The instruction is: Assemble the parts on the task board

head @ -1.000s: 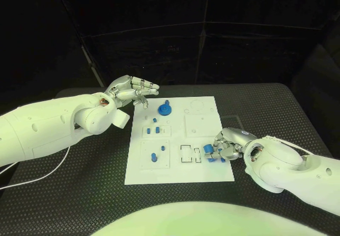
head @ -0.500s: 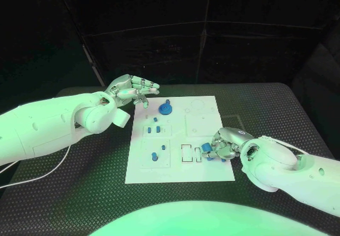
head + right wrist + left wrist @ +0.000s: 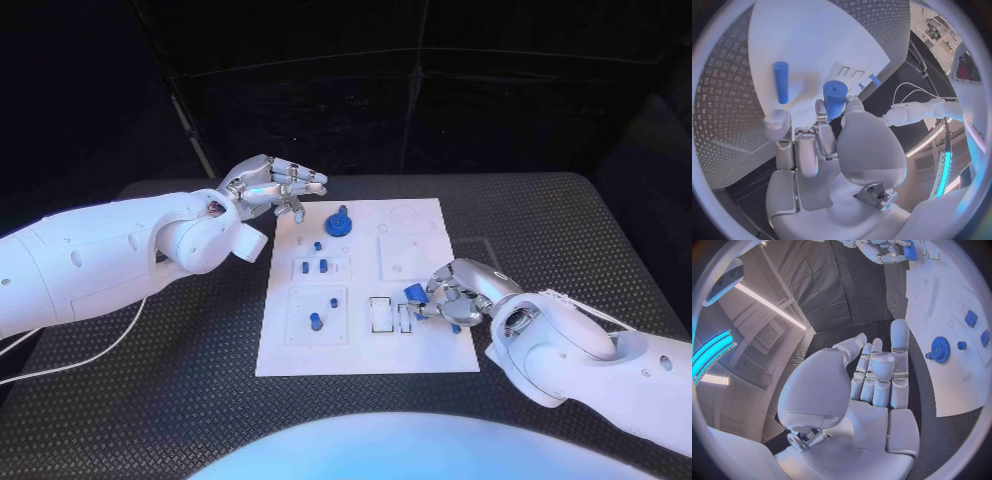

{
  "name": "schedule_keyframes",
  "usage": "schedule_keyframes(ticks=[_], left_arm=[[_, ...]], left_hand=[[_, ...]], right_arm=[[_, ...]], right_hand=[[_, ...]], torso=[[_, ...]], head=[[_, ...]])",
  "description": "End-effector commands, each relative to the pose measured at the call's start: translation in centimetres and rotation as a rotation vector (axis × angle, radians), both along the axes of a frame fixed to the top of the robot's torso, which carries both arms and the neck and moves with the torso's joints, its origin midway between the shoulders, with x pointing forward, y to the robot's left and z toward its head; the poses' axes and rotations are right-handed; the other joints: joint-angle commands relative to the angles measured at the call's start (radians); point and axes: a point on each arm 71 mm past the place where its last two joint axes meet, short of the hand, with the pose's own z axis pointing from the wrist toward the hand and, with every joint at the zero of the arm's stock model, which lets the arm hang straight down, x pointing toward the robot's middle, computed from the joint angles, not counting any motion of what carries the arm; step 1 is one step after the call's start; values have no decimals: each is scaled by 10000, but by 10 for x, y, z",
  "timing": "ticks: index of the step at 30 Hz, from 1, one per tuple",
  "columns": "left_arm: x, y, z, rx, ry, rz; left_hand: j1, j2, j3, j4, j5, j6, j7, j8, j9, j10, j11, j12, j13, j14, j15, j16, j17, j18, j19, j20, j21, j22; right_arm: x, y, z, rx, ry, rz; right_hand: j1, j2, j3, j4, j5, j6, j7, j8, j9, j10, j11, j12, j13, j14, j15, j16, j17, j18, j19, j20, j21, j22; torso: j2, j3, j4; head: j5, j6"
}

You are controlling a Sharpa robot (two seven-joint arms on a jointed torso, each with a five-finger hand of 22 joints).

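The white task board (image 3: 368, 350) lies in the middle of the black table. My right hand (image 3: 459, 296) hovers over its near right part and pinches a short blue cylinder (image 3: 413, 293), which the right wrist view shows upright between thumb and fingers (image 3: 835, 98). A second blue rod (image 3: 781, 81) lies flat on the board beside that hand. My left hand (image 3: 271, 186) hangs above the board's far left corner with fingers apart and nothing in it. A blue gear (image 3: 339, 222) stands near it, also seen from the left wrist (image 3: 940, 349).
Small blue parts sit in the board's left column (image 3: 325, 264), (image 3: 335, 300), (image 3: 315, 321). Two rectangular slots (image 3: 381, 314) lie just left of the held cylinder. A white cable (image 3: 90, 350) trails over the table at the left.
My right hand has carried the blue cylinder a little to the left, nearer the rectangular slots. The left hand has stayed where it was.
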Motion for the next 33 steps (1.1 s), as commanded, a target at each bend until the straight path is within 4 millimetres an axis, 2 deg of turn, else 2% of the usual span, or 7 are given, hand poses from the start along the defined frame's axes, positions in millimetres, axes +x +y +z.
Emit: schedule_keyframes(ticks=[1,13,16,20,28,31,33], left_arm=[[0,-1,1,-123,-24,-113],[-1,-2,1,-130,-6,-146],[-1,-2,1,-132,-3,-154],[-1,-3,1,-133,-1,-160],[-1,-3,1,-134,5,-167],[-2,-3,1,-135,8,-173],[-2,-3,2,-137,10,-177]], left_hand=[[-86,-17,-32,10,36,-69,-13,-8,12,-39,-22,52,11,-70,-15,-40,-10,145,-71,26,-64,-14],[-86,-17,-32,10,36,-69,-13,-8,12,-39,-22,52,11,-70,-15,-40,-10,145,-71,26,-64,-14],[-86,-17,-32,10,36,-69,-13,-8,12,-39,-22,52,11,-70,-15,-40,-10,145,-71,26,-64,-14],[-86,-17,-32,10,36,-69,-13,-8,12,-39,-22,52,11,-70,-15,-40,-10,145,-71,26,-64,-14],[-102,-8,-36,19,37,-75,-12,-7,11,-51,-21,60,10,-74,-14,-37,-12,145,-73,26,-74,-22],[-102,-8,-36,19,37,-75,-12,-7,11,-51,-21,60,10,-74,-14,-37,-12,145,-73,26,-74,-22],[-102,-8,-36,19,37,-75,-12,-7,11,-51,-21,60,10,-74,-14,-37,-12,145,-73,26,-74,-22]], right_arm=[[-1,2,6,1090,-266,-406],[-2,18,-3,1018,901,-160],[-2,25,-6,840,1275,30],[-2,31,-8,764,1481,158],[-1,36,-11,674,1647,112],[0,36,-12,637,1671,28],[1,36,-13,631,1667,-7]], right_hand=[[225,108,47,-11,87,134,-80,81,159,32,-7,-15,-40,961,-72,34,2141,-89,42,3,39,4],[14,154,-54,29,82,172,-81,93,200,65,-9,-20,0,961,-79,35,2145,-94,47,-11,52,24],[-209,180,-180,26,-228,173,-80,90,232,78,-6,-39,11,959,-77,31,2133,-95,42,-12,57,32],[-323,191,-264,27,-420,172,-79,88,258,81,-5,-59,14,957,-77,29,2128,-94,37,-11,58,37],[-490,231,-437,22,-962,202,-97,118,335,115,-17,-62,70,954,-85,22,2111,-93,27,-15,62,48],[-588,241,-547,20,-1392,209,-104,136,380,122,-22,-78,82,952,-88,19,2104,-94,23,-18,62,54],[-684,245,-647,19,-1894,206,-106,149,417,123,-22,-95,86,951,-89,16,2098,-93,14,-20,57,48]], torso=[[13,-7,16],[20,-22,29],[17,-15,13],[29,-17,18],[20,-18,7],[11,-19,5],[12,-18,8]], head=[[26,10],[90,-20],[121,-31],[125,-38],[153,-66],[162,-76],[173,-79]])
